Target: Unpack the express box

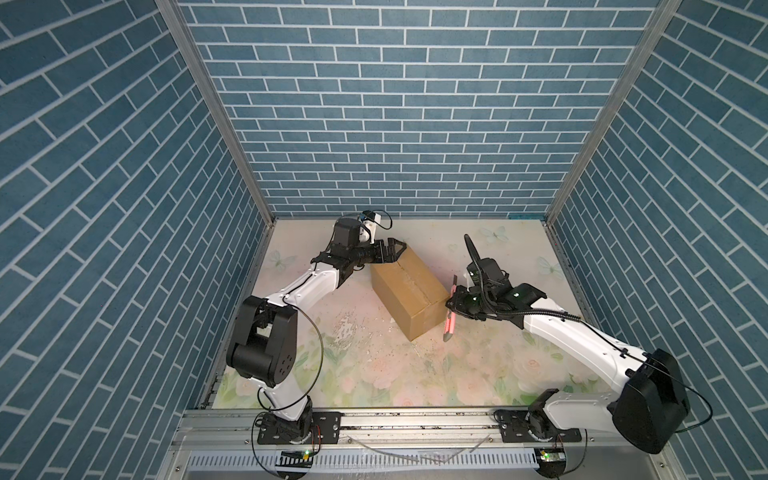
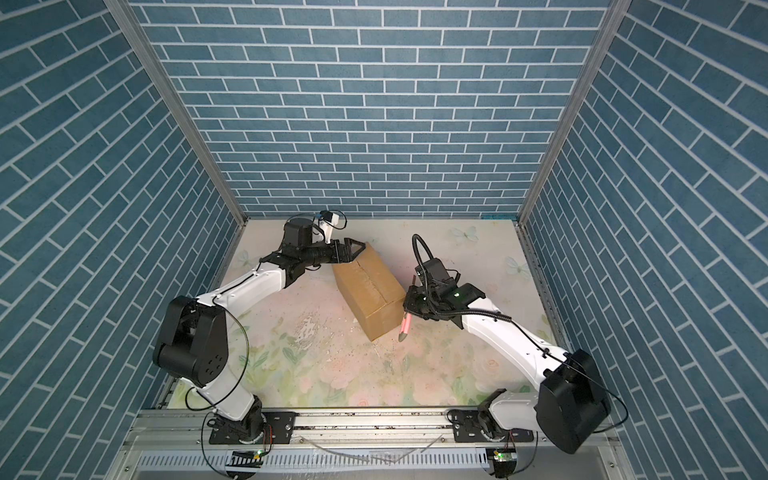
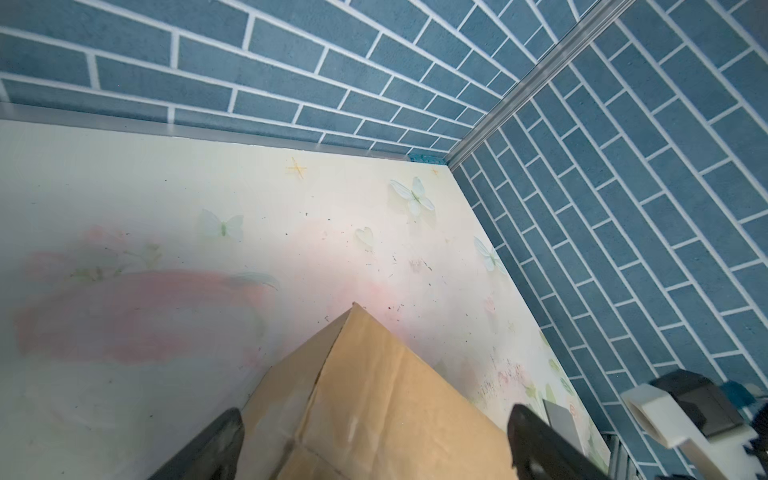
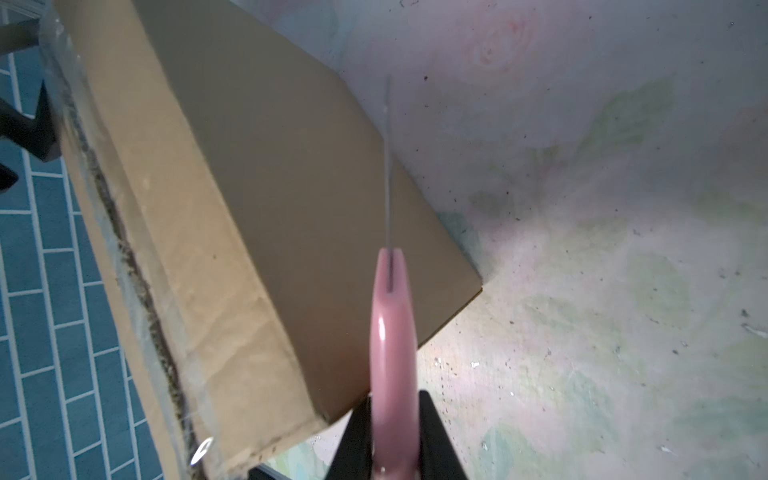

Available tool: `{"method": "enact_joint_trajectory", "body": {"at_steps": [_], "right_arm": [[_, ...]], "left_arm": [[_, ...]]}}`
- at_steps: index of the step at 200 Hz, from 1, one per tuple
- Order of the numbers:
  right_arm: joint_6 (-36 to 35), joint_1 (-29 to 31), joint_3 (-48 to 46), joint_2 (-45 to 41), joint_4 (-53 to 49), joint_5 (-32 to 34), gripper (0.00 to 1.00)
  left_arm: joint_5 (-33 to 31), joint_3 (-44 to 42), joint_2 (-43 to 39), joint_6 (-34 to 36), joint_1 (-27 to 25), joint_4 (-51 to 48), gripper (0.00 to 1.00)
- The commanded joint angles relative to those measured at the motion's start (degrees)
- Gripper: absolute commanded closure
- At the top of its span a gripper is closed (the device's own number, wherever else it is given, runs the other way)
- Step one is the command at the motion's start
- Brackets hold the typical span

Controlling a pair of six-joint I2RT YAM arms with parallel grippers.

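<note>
Box [image 1: 409, 291] [image 2: 368, 291]: brown carton, flat on the table [image 1: 436, 374] near its centre in both top views; long axis runs from 11 o'clock to 5 o'clock; top flaps lie shut; the lengthwise seam shows dark and ragged under clear tape in the right wrist view [image 4: 249, 208].

Left gripper [image 1: 392, 251] [image 2: 353, 249]: at the box's 11 o'clock end, level with its top; jaws spread wide; in the left wrist view the fingers [image 3: 220, 444] stand either side of that end of the box [image 3: 374, 415]; whether they touch the cardboard I cannot tell.

Right gripper [image 1: 453, 305] [image 2: 409, 305]: just off the box's 4 o'clock corner; jaws clamped on the knife [image 1: 450, 326] [image 2: 404, 326].

Knife: pink handle [image 4: 392, 353] held between the black fingers; in both top views it juts toward 6 o'clock, just beside the box's right end; thin blade [image 4: 389, 166] seen edge-on, lying across the box's side face in the right wrist view; contact unclear.

Table: pale floral sheet with butterflies; white flakes and dark specks scattered at 7 o'clock of the box.

Walls [image 1: 395, 124]: blue brick pattern on three sides.
</note>
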Motion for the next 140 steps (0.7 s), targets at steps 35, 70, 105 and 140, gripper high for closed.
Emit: {"method": "enact_joint_trajectory", "body": {"at_steps": [35, 70, 105, 140], "right_arm": [[-4.12, -0.19, 6.77, 6.25, 6.95, -6.17, 1.00], [-3.94, 1.68, 7.04, 6.79, 8.38, -9.09, 1.00], [-1.80, 5.48, 4.57, 5.19, 11.21, -11.31, 1.00], [-3.24, 4.46, -2.25, -5.61, 5.75, -12.03, 1.00]], "left_arm": [[3.17, -10.25, -9.61, -2.19, -0.78, -2.36, 0.00], [-1.22, -16.30, -18.31, -1.82, -0.79, -7.49, 0.00], [-4.99, -19.59, -23.58, -1.85, -0.71, -10.43, 0.00], [-7.70, -20.48, -24.99, -2.09, -0.40, -11.70, 0.00]]}}
